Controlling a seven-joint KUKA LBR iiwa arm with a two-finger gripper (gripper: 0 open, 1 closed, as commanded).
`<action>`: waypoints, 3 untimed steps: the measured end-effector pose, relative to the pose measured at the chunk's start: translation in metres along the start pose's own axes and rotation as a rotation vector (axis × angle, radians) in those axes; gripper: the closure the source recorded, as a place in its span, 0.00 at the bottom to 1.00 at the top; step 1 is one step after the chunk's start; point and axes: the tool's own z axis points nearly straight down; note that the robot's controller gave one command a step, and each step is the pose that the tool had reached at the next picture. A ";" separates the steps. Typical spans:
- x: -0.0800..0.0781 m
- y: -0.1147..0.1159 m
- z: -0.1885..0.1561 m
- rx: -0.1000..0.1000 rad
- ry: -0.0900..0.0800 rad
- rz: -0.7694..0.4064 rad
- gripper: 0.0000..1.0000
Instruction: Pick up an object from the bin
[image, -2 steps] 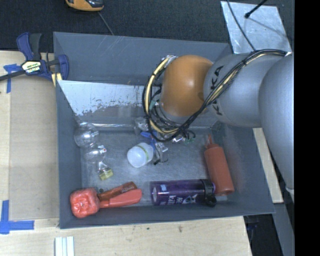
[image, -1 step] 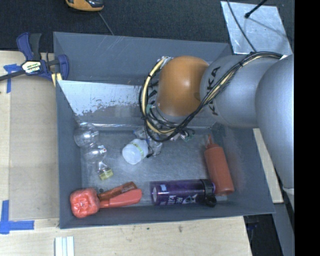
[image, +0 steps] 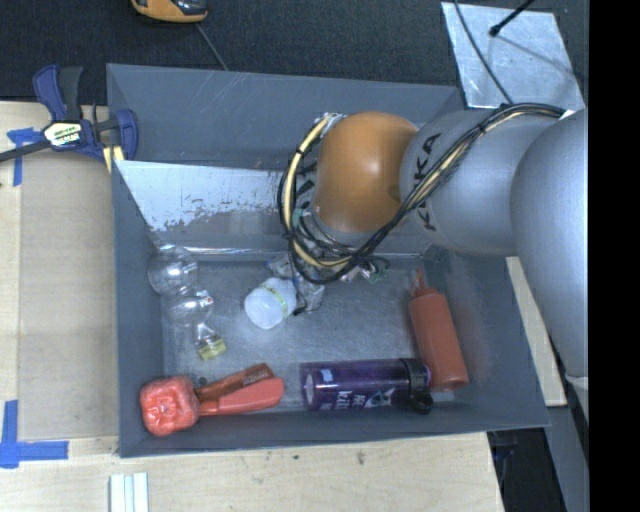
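The gripper (image: 305, 290) is hovering low over the grey metal bin's (image: 135, 300) middle, open or closed I cannot tell, with the small white rounded plastic bottle (image: 268, 305) lying just beside it toward the view's left.
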 end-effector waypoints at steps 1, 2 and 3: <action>0.000 0.000 -0.002 -0.001 0.001 0.000 1.00; 0.002 0.001 -0.012 -0.004 0.009 0.001 1.00; 0.002 0.001 -0.034 -0.005 0.011 0.001 1.00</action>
